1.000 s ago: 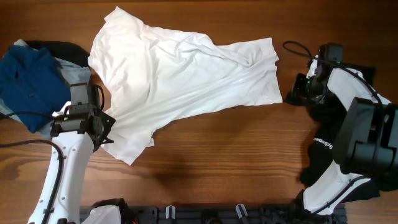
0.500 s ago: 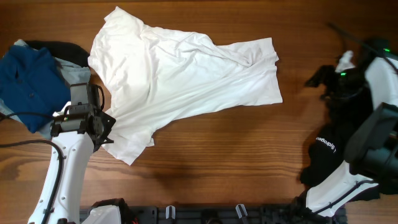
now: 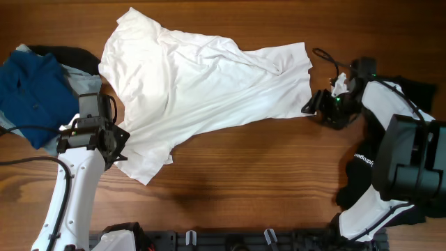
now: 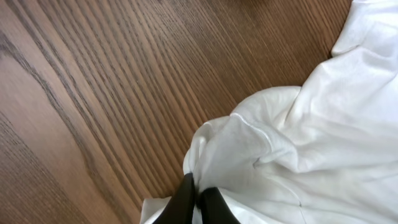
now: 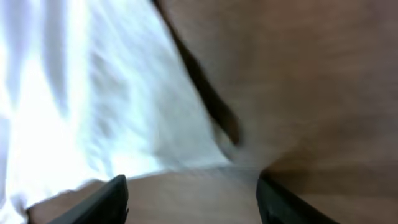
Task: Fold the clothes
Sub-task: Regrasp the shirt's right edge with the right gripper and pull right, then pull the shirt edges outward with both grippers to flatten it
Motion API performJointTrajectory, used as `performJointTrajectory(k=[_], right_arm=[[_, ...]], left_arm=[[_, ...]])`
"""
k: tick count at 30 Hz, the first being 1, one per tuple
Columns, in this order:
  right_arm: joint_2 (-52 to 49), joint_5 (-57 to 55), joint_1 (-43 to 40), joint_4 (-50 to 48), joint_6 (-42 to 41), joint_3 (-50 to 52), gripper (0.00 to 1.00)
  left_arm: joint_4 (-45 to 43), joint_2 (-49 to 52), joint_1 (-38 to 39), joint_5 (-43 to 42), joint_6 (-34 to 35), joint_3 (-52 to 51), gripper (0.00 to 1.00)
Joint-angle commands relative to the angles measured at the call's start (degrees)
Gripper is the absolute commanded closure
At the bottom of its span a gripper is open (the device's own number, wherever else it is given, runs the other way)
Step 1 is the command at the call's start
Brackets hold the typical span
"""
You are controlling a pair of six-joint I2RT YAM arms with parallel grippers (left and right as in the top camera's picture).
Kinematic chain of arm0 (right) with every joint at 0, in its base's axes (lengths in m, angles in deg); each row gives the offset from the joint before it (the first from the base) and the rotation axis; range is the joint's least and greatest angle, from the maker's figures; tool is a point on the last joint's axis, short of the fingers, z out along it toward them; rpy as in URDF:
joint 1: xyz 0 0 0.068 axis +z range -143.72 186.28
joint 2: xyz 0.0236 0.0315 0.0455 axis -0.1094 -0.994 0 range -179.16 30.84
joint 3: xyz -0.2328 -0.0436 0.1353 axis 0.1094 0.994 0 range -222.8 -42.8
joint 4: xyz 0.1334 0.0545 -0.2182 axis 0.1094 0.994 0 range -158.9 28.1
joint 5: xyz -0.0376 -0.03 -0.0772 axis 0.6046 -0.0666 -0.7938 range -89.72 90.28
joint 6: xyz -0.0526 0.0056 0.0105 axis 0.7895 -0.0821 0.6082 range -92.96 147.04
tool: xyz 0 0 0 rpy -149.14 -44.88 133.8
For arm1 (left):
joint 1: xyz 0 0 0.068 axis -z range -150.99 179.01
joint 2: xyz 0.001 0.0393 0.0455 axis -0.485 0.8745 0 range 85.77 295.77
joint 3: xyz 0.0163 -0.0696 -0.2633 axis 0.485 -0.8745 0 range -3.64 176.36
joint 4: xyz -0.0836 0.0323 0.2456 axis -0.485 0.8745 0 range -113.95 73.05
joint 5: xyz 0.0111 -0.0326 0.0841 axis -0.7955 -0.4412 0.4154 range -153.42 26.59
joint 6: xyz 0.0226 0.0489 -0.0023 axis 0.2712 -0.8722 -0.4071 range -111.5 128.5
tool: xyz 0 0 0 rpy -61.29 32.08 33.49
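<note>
Overhead view: The white T-shirt [image 3: 202,84] lies spread and creased across the middle of the table [image 3: 265,181], its long axis running from upper left to right. At the left edge of the table sits a small pile: a dark blue garment [image 3: 31,90] on top, a light blue garment [image 3: 78,82] showing beneath it, and a black garment [image 3: 64,53] at the back. The pile lies just beside the shirt. The left hand [image 3: 111,139] is at the shirt's lower left edge, over the fabric. The right hand [image 3: 313,106] is at the shirt's lower right corner, touching or just beside the hem; which of the two cannot be told from this view.

Left wrist view: The left hand [image 4: 198,202] has its two dark fingers [image 4: 183,202] pressed together on a bunched fold of the white T-shirt [image 4: 311,137]. The cloth is drawn into a puckered peak above the grip. Bare table [image 4: 93,93] fills the left side.

Right wrist view: The picture is heavily blurred. The right hand [image 5: 193,199] has its fingers [image 5: 115,194] spread wide apart, with nothing held between them. The white T-shirt [image 5: 93,106] fills the left half, its edge just ahead of the fingers, and the table [image 5: 311,81] lies to the right.
</note>
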Motion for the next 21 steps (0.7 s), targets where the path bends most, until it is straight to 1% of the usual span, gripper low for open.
performJointTrajectory(k=[1, 4, 12, 13, 16, 18, 21], right_arm=[[-1.5, -2.0, 2.5, -3.2, -2.8, 3.0, 0.34], [-1.5, -4.5, 3.9, -5.6, -4.5, 3.0, 0.38], [-1.5, -5.8, 4.5, -8.3, -6.0, 3.0, 0.61], [-1.5, -5.9, 4.5, -8.3, -6.0, 3.0, 0.68], [-1.5, -7.4, 4.5, -8.3, -6.6, 3.0, 0.82], [-1.5, -7.3, 4.5, -8.5, -6.8, 3.0, 0.94], [-1.5, -7.3, 4.5, -8.6, -6.7, 2.9, 0.96]], left_arm=[[-0.1, -0.1, -0.4, 0.1, -0.5, 0.0, 0.96], [-0.1, -0.1, -0.4, 0.1, -0.5, 0.0, 0.95], [-0.1, -0.1, -0.4, 0.1, -0.5, 0.0, 0.96], [-0.1, -0.1, -0.4, 0.1, -0.5, 0.0, 0.95], [-0.1, -0.1, -0.4, 0.1, -0.5, 0.0, 0.95], [-0.1, -0.1, -0.4, 0.1, -0.5, 0.0, 0.95], [-0.1, -0.1, -0.4, 0.1, -0.5, 0.0, 0.96]])
